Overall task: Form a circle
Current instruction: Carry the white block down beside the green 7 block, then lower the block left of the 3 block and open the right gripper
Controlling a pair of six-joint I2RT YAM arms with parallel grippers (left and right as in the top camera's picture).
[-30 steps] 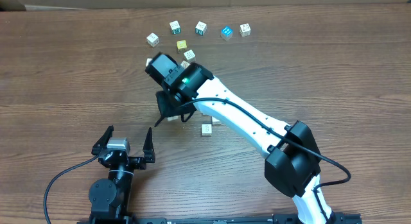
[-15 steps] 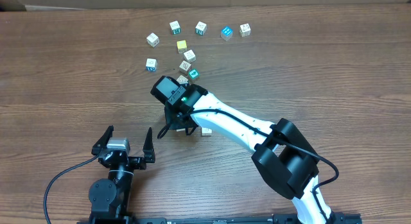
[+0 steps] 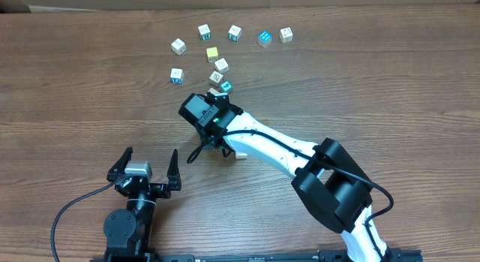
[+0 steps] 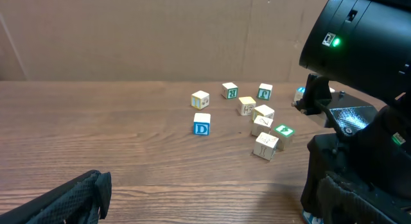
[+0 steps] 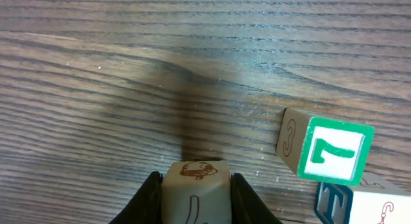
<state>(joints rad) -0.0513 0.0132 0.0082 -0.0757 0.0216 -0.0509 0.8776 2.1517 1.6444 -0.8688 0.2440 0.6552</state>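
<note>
left gripper [image 3: 151, 153]: black two-finger pincer, fingers spread apart with nothing between them. It sits well apart from the tight ring-like group of four tiny letter cubes [image 3: 216, 76], on that group's near left side.
blue-D cube [image 3: 176, 75]: small whitish wooden cube with a blue letter D, lying left of the group and apart from it.
pale cube [image 3: 178, 46]: small whitish cube on the far left of the group.
yellow cube [image 3: 212, 53]: small yellow-topped cube just beyond the group's far end.
group: three whitish cubes and one green-topped cube bunched close together on the brown wood-grain table [image 3: 390, 82].
right gripper [image 5: 194, 201]: black fingers clamped on a tan wooden cube with a brown drawing [image 5: 196, 179]. It is low over the table just on the near side of the group.
far row [image 3: 235, 32]: four small cubes strung out beyond the group, the third one blue-topped [image 3: 264, 38].
green-7 cube [image 5: 327, 150]: white face with a green border and a green 7. It shows only in the right wrist view, so its place against the group cannot be told.
half-hidden cube [image 3: 241, 153]: whitish cube peeking from under the white right arm [image 3: 277, 146], on the near side of the group.
</note>
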